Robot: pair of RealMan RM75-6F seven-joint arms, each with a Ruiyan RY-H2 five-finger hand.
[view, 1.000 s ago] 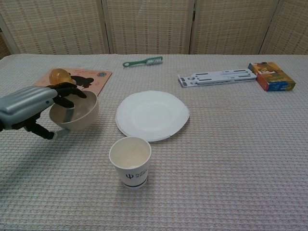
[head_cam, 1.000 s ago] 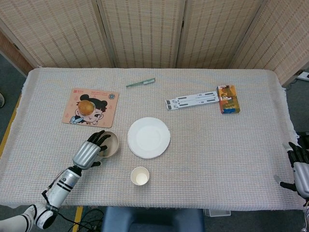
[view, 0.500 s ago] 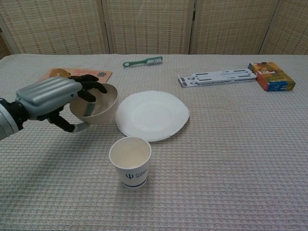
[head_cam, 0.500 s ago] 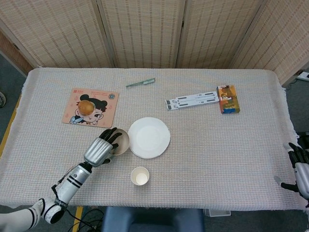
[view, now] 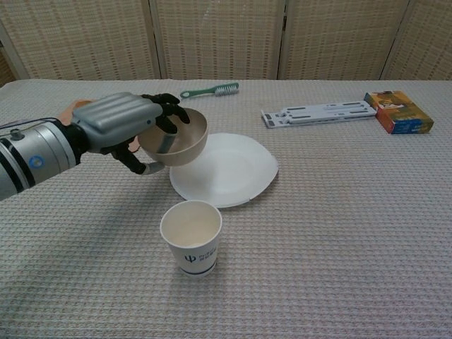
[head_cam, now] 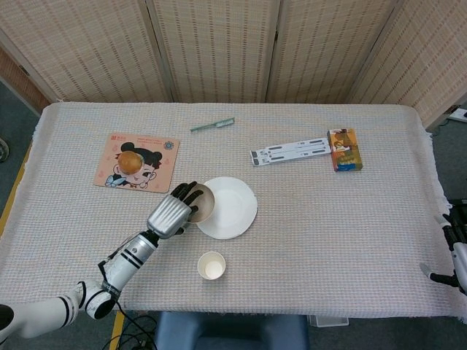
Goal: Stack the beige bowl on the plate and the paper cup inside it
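Note:
My left hand (head_cam: 171, 214) (view: 120, 123) grips the beige bowl (head_cam: 202, 203) (view: 176, 138) by its rim and holds it in the air over the left edge of the white plate (head_cam: 230, 208) (view: 229, 169). The bowl tilts a little. The paper cup (head_cam: 211, 265) (view: 191, 236) stands upright on the cloth in front of the plate, empty. My right hand (head_cam: 458, 251) shows only at the right edge of the head view, off the table's corner, and how its fingers lie is unclear.
A cartoon mat (head_cam: 137, 161) with an orange fruit (head_cam: 130, 160) lies back left. A green hairbrush (head_cam: 212, 125) (view: 210, 90), a white folded stand (head_cam: 290, 152) (view: 318, 111) and a colourful box (head_cam: 344, 149) (view: 398, 111) lie toward the back.
My left hand has lifted the bowl off the cloth and carried it to the right, from beside the plate to over its left edge. The cup and plate have stayed put.

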